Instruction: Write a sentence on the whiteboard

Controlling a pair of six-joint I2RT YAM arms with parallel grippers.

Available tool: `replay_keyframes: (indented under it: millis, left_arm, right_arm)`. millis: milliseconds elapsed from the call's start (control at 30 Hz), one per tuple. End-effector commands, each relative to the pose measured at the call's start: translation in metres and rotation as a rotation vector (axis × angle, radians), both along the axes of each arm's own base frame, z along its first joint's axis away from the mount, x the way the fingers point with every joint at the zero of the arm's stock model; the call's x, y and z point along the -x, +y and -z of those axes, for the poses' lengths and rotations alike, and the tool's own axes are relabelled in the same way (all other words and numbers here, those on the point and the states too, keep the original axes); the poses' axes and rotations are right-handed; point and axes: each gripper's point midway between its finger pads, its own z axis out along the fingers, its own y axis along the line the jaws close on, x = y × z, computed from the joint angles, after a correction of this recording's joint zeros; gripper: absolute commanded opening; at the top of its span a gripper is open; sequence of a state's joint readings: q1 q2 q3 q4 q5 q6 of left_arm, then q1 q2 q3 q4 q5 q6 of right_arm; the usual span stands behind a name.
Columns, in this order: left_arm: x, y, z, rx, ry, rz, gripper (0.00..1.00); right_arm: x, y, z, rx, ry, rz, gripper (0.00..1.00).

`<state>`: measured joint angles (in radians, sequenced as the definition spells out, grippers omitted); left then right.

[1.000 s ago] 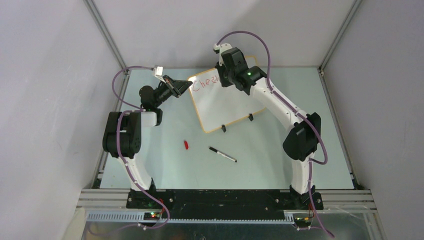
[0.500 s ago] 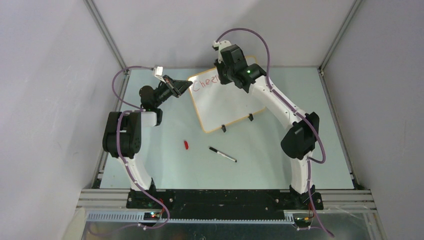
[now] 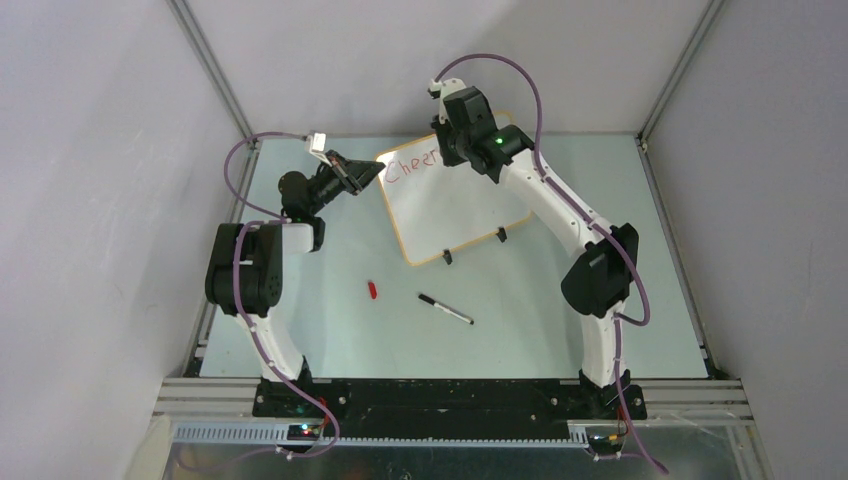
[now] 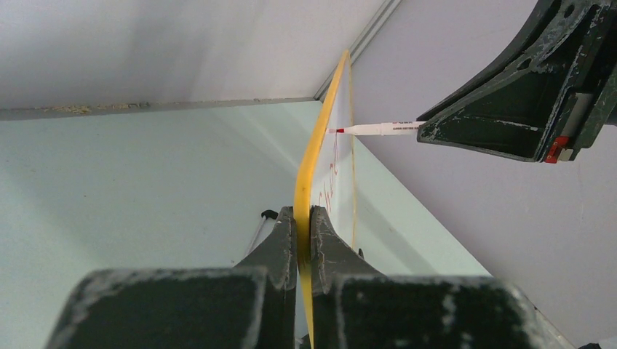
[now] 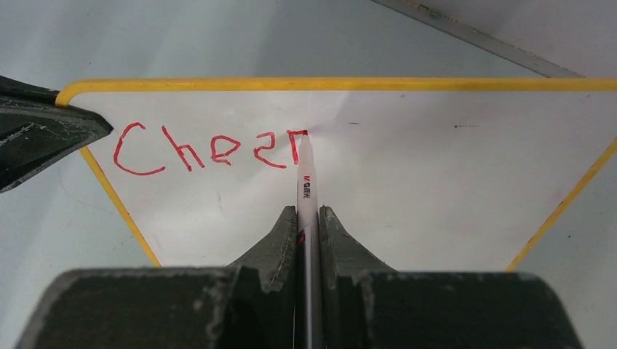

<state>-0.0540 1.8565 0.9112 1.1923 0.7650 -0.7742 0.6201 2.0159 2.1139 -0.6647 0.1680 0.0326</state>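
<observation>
On the left, the left jaws are pinched tight on the left rim of the whiteboard (image 3: 455, 210), bracing it where it stands on its little black feet, far middle of the table (image 3: 300, 330). Red letters (image 5: 204, 151) run along the top row, roughly "Cheer" so far. Moving right, the right jaws are closed narrow around a red marker (image 5: 304, 185), with its tip touching the board at the top of the newest stroke.

What could spoil this? I'd say too much push from the tip: the board could twist in that one-edge hold or skid on its feet, and the line would smear. The marker could also slide back between the jaws and lose contact.

As for room, there's plenty of bare white to the right of the tip and below the row. The yellow top rim sits close above the letters, so there's little slack upward. A red cap (image 3: 372, 290) and a black pen (image 3: 445, 308) lie on the near table, well apart from the board.
</observation>
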Motion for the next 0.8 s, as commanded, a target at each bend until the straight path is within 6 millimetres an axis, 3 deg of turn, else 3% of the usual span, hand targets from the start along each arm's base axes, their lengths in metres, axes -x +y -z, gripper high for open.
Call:
replay_keyframes:
  millis: [0, 133, 333, 767]
  left_arm:
    - [0.014, -0.012, -0.005, -0.080, -0.109, 0.051, 0.00]
    - [0.013, -0.012, -0.005, -0.080, -0.108, 0.052, 0.00]
    - [0.013, -0.012, -0.006, -0.077, -0.108, 0.054, 0.00]
    - [0.013, -0.010, -0.006, -0.060, -0.103, 0.053, 0.00]
  right_arm:
    - [-0.010, -0.003, -0.013, -0.012, -0.040, 0.022, 0.00]
    - [-0.007, -0.003, -0.019, -0.023, -0.047, 0.015, 0.00]
    - [0.003, -0.006, -0.043, -0.068, -0.096, -0.002, 0.00]
    - [0.003, -0.026, -0.034, -0.124, -0.060, 0.011, 0.00]
